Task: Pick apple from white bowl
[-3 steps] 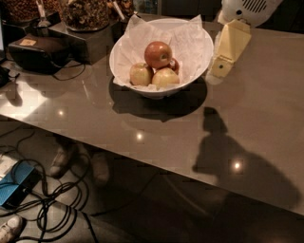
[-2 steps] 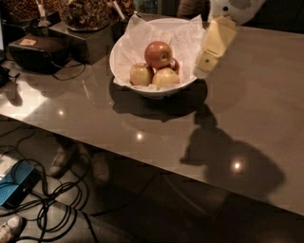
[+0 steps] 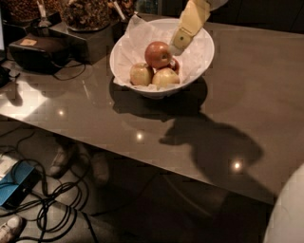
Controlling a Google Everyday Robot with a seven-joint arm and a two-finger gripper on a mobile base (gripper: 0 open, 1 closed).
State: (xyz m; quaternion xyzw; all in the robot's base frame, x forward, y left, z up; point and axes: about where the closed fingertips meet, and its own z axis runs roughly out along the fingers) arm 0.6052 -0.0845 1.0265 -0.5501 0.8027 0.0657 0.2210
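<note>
At the far left corner of the table [image 3: 247, 95] sits a black box [image 3: 35, 50] with a cable; just right of it, along the far edge, stands a jar of brown snacks [image 3: 85, 12].

Next along the far edge, about midway across what shows, is the white bowl [image 3: 206, 52], lined with crinkled paper [image 3: 135, 33]. In it the apple [image 3: 158, 54], deep red, sits on top of the heap. It rests on the pale apples [image 3: 141, 74] at the bowl's near side, with a smaller red apple [image 3: 175, 65] tucked at its right.

The gripper [image 3: 179, 43] hangs over the bowl's right half, its tip just beside the apple's upper right shoulder, perhaps touching. Whether it is open or closed I cannot tell; it seems to hold nothing, since the apple lies on its neighbours.

I judge the apple firm and fairly weighty for its size; its skin looks smooth and likely slippery, and its roundness could let it squirt out of flat jaws. Too hard a squeeze would probably bruise it. The best hold is probably from above, across its widest middle, on opposite flanks either side of the stem. Its sides are exposed, though the fruit beneath may roll and the paper could snag.
</note>
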